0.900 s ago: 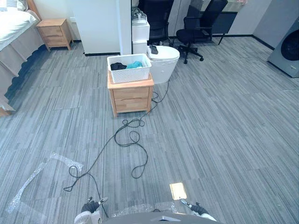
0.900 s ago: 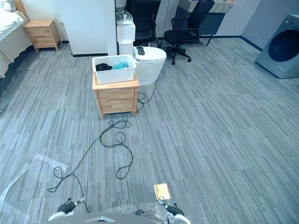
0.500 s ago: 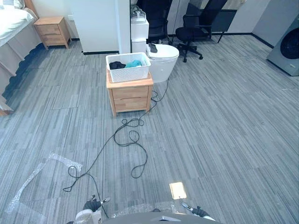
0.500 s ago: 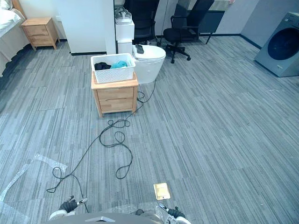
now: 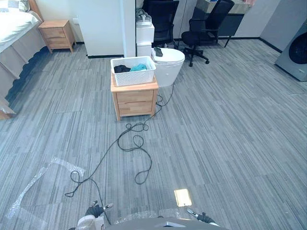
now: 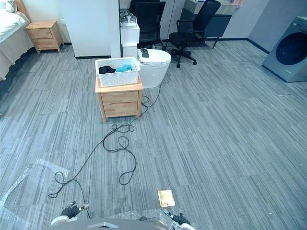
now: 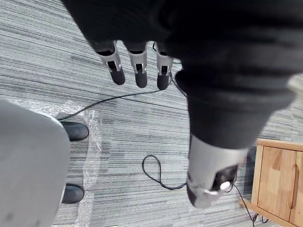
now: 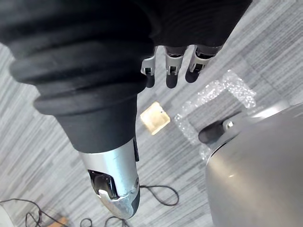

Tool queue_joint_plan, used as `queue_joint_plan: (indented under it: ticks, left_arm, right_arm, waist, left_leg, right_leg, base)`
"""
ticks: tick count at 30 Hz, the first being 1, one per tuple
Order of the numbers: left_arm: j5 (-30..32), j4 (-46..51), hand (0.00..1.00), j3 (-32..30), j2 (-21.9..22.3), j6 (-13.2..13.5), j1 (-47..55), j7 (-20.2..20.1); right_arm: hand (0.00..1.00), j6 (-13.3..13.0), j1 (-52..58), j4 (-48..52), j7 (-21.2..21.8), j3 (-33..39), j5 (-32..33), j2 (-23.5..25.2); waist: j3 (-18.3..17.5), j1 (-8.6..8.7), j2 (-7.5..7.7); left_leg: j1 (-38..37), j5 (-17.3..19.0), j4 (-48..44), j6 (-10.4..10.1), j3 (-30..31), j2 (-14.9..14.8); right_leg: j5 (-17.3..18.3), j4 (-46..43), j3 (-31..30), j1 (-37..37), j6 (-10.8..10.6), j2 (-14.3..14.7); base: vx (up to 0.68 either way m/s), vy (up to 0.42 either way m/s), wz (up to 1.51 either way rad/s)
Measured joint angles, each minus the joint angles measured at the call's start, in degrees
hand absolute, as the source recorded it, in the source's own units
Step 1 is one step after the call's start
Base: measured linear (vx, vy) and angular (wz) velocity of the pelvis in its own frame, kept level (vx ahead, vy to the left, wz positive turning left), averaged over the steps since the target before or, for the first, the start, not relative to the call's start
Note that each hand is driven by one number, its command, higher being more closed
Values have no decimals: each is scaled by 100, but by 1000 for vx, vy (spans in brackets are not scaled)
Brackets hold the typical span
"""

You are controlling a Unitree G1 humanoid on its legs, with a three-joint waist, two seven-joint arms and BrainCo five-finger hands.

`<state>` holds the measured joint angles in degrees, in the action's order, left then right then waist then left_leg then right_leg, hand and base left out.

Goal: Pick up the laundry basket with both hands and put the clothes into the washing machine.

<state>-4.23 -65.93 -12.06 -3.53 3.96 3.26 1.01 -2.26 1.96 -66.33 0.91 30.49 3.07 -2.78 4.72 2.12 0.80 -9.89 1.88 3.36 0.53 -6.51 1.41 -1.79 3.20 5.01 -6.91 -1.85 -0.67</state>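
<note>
The white laundry basket point(image 5: 133, 72) with clothes point(image 5: 138, 67) stood on a wooden nightstand point(image 5: 135, 98), well apart from the left hand point(image 7: 138, 71) and right hand point(image 8: 172, 72), both relaxed open and empty. It seemed light and stiff; its opposite rims seemed the best hold.

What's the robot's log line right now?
basket: on nightstand, clothes inside | left hand: open, empty | right hand: open, empty

Illumination is bright, even and diffuse, with no hard shadows. The light wooden two-drawer cabinet point(image 5: 134, 98) casts a faint, soft shadow at its base on the grey striped floor point(image 5: 230, 134). The white perforated laundry basket point(image 5: 134, 77) on top of the cabinet is evenly lit. The square brass floor plate point(image 5: 183, 196), well in front of the cabinet, shows strong glare.
</note>
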Motion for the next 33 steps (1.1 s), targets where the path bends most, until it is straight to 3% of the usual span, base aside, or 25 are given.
queue_joint_plan:
  ticks: [15, 22, 25, 26, 28, 30, 32, 33]
  left_arm:
    - [-5, -12, 0, 0, -1, -8, -7, 6]
    - [-20, -6, 0, -21, -25, -7, -29, -2]
    - [-46, 3, 0, -31, -35, -7, -73, -20]
    - [-77, 12, 0, -31, -36, -7, -124, -22]
    - [-77, 17, 0, -131, -15, -9, -210, -22]
    - [-122, 70, 0, -403, -36, -20, -222, -19]
    - [-123, 116, 0, -425, -31, -49, -222, -22]
    - [-120, 114, 0, -418, -10, -55, -224, -28]
  right_arm:
    - [0, 0, 10, -11, -10, -8, 285, 12]
    - [0, -4, -114, -9, -10, -233, 447, 19]
    - [0, -3, -162, -5, -14, -196, 504, 27]
    - [0, -6, -174, 19, -13, -116, 588, 43]
    - [0, -7, -188, 181, -11, -4, 691, 106]
    - [0, -27, -109, 388, -13, -15, 804, 219]
    - [0, -39, -95, 456, -14, -33, 832, 233]
    - [0, -49, -121, 454, -14, 48, 852, 251]
  waist:
    - [-10, -10, 20]
    - [-7, -66, 44]
    - [79, -60, 61]
    - [209, -69, 67]
    - [346, -117, 35]
    - [421, -117, 203]
    - [430, -169, 220]
    - [432, -139, 215]
  left_leg:
    - [-30, -11, 27, 0, -5, 0]
    - [146, 88, -82, 18, -333, -5]
    - [293, 279, -342, 74, -368, 24]
    - [296, 385, -428, 148, -360, 34]
    - [292, 497, -550, 211, -363, 33]
    - [188, 670, -753, 191, -284, 18]
    - [110, 778, -822, 92, -277, -85]
    - [39, 845, -805, 25, -271, -132]
  right_leg:
    - [0, -8, -6, -20, -1, 1]
    - [-38, -143, -424, 316, -22, 29]
    - [276, -807, -439, 705, -171, -35]
    - [508, -1403, -430, 890, -432, -97]
    - [686, -3350, -407, 1823, -345, -166]
    - [826, -4930, -271, 2576, -286, -372]
    - [998, -4869, 27, 2850, -307, -511]
    - [994, -4275, 257, 2898, -306, -613]
  base:
    - [0, 0, 0]
    - [-27, 3, -28]
    - [7, 12, -6]
    - [-71, 33, -1]
    - [-63, 34, 1]
    - [83, 15, 19]
    - [207, -5, 1]
    - [305, -31, -7]
